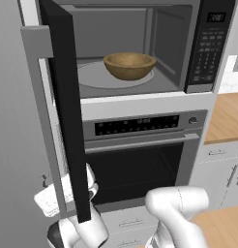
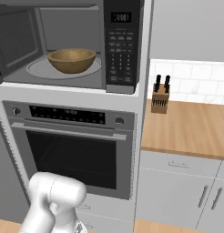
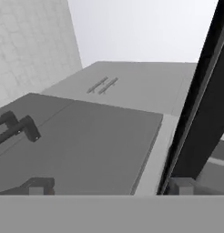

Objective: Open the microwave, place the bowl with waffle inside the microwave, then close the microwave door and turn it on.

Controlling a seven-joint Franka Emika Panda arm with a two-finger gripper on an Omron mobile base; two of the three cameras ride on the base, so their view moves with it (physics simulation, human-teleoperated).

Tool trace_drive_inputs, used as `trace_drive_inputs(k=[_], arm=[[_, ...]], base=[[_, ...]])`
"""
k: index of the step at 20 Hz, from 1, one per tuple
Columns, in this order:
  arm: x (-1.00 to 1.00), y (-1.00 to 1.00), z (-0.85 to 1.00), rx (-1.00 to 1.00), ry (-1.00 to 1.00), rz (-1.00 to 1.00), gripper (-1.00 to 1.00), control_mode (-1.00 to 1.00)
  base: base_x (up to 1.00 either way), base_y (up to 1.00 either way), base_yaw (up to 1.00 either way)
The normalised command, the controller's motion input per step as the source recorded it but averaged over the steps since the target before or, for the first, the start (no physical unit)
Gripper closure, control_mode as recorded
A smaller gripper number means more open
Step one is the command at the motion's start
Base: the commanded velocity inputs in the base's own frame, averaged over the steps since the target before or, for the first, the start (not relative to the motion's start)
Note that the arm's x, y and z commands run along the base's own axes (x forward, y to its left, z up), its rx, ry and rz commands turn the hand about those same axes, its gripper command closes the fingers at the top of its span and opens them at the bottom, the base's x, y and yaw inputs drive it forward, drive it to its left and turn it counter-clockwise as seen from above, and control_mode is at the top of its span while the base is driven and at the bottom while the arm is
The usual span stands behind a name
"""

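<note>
The microwave (image 1: 208, 48) (image 2: 123, 45) stands open, its grey cavity showing. The brown wooden bowl (image 1: 129, 65) (image 2: 71, 60) rests on the round glass turntable (image 1: 92, 77) inside; the waffle is hidden below its rim. The microwave door (image 1: 67, 111) (image 3: 200, 113) is swung out toward me, and its silver bar handle (image 1: 41, 106) faces left. My gripper (image 3: 109, 186) hangs low at the door's bottom edge, on the handle side, partly hidden by the door. Its fingertips (image 3: 38, 185) stand wide apart, open, with nothing between them.
Under the microwave sits a stainless oven (image 1: 140, 160) (image 2: 68, 150) with a horizontal handle. A knife block (image 2: 160, 98) stands on the wooden counter (image 2: 191, 129) to the right, above grey cabinet drawers (image 2: 177, 191). A grey wall panel (image 1: 14, 145) runs along the left.
</note>
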Motion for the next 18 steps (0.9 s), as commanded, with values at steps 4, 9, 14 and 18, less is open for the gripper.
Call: trace_drive_inputs(k=[4, 9, 14, 18], arm=[[0.0, 0.87, -0.02, 0.08, -0.17, 0.07, -1.0, -1.0], [0.0, 0.82, 0.0, 0.06, -0.17, 0.02, -1.0, -1.0], [0.0, 0.33, 0.04, 0.14, -0.17, 0.0, -1.0, -1.0], [0.0, -0.07, 0.03, 0.21, -0.21, -0.02, -1.0, -1.0]], base=[[0.0, 0.0, 0.0], [0.0, 0.0, 0.0], [0.0, 0.0, 0.0], [0.0, 0.0, 0.0]])
